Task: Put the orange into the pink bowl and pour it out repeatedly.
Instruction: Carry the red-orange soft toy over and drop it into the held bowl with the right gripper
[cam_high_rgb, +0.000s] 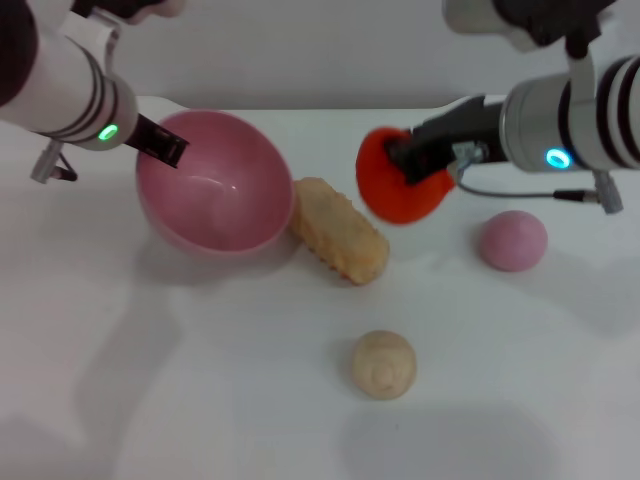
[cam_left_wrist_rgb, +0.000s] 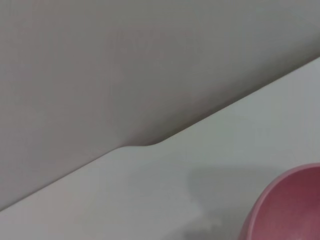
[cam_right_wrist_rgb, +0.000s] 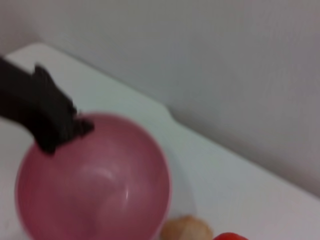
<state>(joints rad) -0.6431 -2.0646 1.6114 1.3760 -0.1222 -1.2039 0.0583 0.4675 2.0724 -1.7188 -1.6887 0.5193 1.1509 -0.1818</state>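
Right tool (cam_high_rgb: 415, 165) clamped on the orange (cam_high_rgb: 400, 190), held clear of the surface (cam_high_rgb: 200, 400) to the right of the pink bowl (cam_high_rgb: 215, 185); left tool (cam_high_rgb: 170, 148) pinching the bowl's far left rim, bowl tipped toward the middle. Best to carry the orange high over the yellowish bread-like toy (cam_high_rgb: 338, 242), centre above the bowl's opening, then release low. Worth levelling the bowl first to stop a roll-out.
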